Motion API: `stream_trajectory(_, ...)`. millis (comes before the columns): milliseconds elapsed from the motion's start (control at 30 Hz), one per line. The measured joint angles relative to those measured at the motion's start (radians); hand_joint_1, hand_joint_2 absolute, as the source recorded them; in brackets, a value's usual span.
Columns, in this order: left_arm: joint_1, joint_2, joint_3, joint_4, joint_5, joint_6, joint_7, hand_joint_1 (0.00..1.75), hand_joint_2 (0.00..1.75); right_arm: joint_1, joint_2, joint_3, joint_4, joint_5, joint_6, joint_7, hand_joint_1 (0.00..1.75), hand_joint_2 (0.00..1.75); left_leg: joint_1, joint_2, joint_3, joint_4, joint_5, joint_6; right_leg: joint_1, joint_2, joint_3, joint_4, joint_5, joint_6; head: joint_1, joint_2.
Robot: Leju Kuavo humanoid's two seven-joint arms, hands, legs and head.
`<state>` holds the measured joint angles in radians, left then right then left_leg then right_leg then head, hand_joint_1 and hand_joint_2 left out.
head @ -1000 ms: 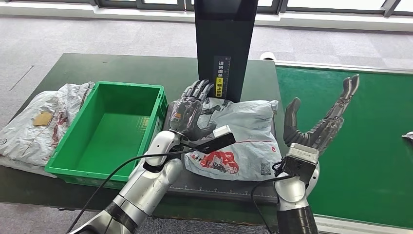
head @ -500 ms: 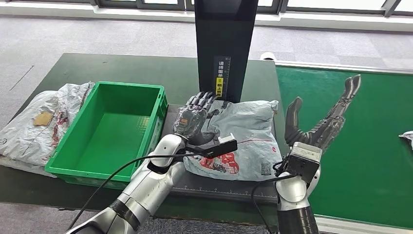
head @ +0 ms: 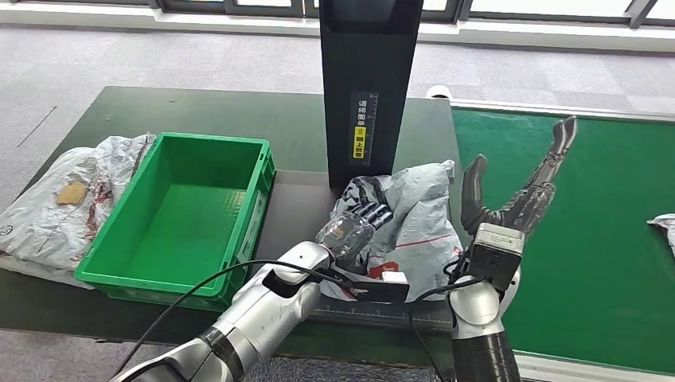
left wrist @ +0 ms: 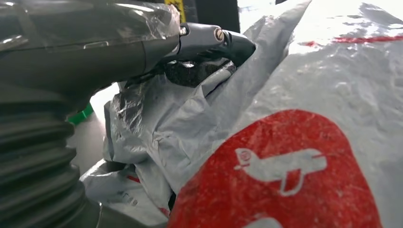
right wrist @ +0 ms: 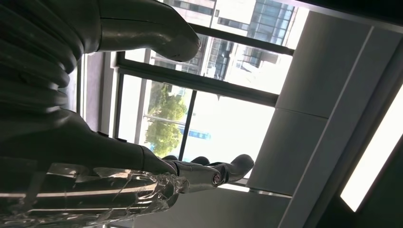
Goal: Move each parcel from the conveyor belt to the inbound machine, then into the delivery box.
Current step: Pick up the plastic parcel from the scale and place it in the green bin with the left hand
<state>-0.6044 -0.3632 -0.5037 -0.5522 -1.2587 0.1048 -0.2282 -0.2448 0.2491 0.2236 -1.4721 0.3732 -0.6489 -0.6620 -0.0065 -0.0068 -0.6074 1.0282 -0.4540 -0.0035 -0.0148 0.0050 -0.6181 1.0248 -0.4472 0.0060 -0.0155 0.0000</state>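
A grey parcel (head: 422, 215) with a red logo lies bunched up on the inbound machine's flat plate (head: 298, 207), in front of its black tower (head: 370, 87). My left hand (head: 354, 227) sits on the parcel's left side with its fingers dug into the folds, gripping the plastic. Up close in the left wrist view, the fingers (left wrist: 209, 40) press into the crumpled parcel (left wrist: 294, 118). My right hand (head: 517, 199) is raised beside the parcel's right edge, fingers spread and holding nothing. The right wrist view has those fingers (right wrist: 209, 173) in the air against windows.
A green delivery box (head: 191, 215) stands left of the plate, with nothing in it. Another grey parcel (head: 56, 207) lies on the table left of the box. The green conveyor belt (head: 589, 239) runs on the right, with a parcel's corner (head: 662, 227) at its edge.
My left hand has slid right and nearer across the parcel, closing on it. The parcel went from flat to bunched and shifted right. My right hand stayed raised, drifting slightly left.
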Motion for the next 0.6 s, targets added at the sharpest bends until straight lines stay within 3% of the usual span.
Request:
stream_trajectory(100, -0.001, -0.003, -0.035, 0.004, 0.049, -0.014, -0.047, 1.68, 1.75, 0.000, 0.000, -0.004, 0.001, -0.001, 0.005, 0.002, 0.00, 1.75, 0.000, 0.000, 0.000, 0.000, 0.000, 0.000, 0.000, 0.000, 0.000, 0.000, 0.000, 0.000, 0.000, 0.000)
stream_trajectory(300, -0.001, -0.006, -0.123, 0.013, 0.145, -0.052, -0.137, 1.75, 1.75, -0.001, 0.004, -0.012, 0.007, 0.001, 0.027, 0.007, 0.00, 1.75, 0.000, 0.000, 0.000, 0.000, 0.000, 0.000, 0.000, 0.000, 0.000, 0.000, 0.000, 0.000, 0.000, 0.000)
stream_trajectory(600, -0.011, -0.006, -0.197, 0.033, 0.192, -0.032, -0.129, 1.75, 1.75, -0.001, 0.008, -0.029, 0.015, 0.004, 0.041, 0.008, 0.00, 1.75, 0.000, 0.000, 0.000, 0.000, 0.000, 0.000, 0.000, 0.000, 0.000, 0.000, 0.000, 0.000, 0.000, 0.000)
